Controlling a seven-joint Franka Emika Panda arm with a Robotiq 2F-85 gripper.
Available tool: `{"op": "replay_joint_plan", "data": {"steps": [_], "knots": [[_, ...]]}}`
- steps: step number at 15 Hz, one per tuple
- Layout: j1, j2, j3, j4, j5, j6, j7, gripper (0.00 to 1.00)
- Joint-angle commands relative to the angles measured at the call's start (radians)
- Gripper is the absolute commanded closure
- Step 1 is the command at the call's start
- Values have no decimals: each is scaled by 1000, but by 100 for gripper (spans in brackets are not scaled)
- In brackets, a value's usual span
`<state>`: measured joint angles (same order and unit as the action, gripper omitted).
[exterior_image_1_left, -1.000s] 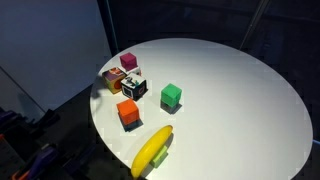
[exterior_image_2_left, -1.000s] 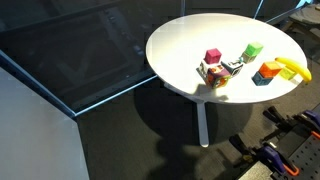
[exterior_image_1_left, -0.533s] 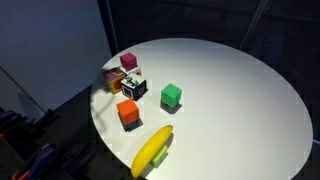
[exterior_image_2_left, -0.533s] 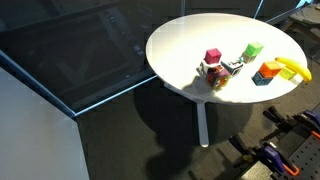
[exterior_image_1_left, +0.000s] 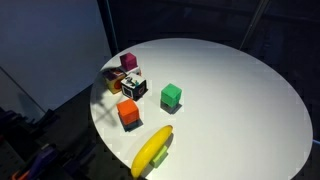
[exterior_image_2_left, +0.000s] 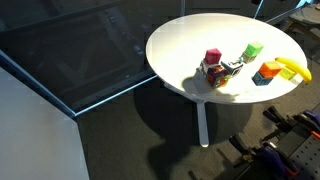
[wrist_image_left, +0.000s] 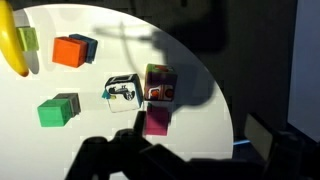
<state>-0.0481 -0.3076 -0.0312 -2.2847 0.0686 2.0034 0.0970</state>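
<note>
Round white worktop (exterior_image_1_left: 235, 95) carries a banana (exterior_image_1_left: 150, 152) at its edge, an orange cube (exterior_image_1_left: 128, 113) near it, and a green cube (exterior_image_1_left: 171, 95) farther in.

white table (exterior_image_1_left: 240, 90) | magenta cube (exterior_image_1_left: 129, 60) | green cube (exterior_image_1_left: 172, 95) | orange cube (exterior_image_1_left: 128, 113) | black-white printed cube (exterior_image_1_left: 134, 87) | yellow banana (exterior_image_1_left: 152, 150)

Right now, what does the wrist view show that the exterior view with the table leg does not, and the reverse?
Only the wrist view shows the robot's dark fingers along its bottom edge, close to the pink cube. Only that exterior view shows the table leg and the whole round table top. Both show the pink cube, the green cube, the orange cube, the banana and the patterned cubes.
</note>
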Motion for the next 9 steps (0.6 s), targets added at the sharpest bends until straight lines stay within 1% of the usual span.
{"op": "replay_joint_plan", "data": {"steps": [1, 5, 9], "knots": [[-6, 57, -12, 21, 8, -6, -4, 0], [-11, 91, -18, 18, -3, 35, -7, 0], [-6, 90, -16, 3, 0, 30, 0, 0]]}}
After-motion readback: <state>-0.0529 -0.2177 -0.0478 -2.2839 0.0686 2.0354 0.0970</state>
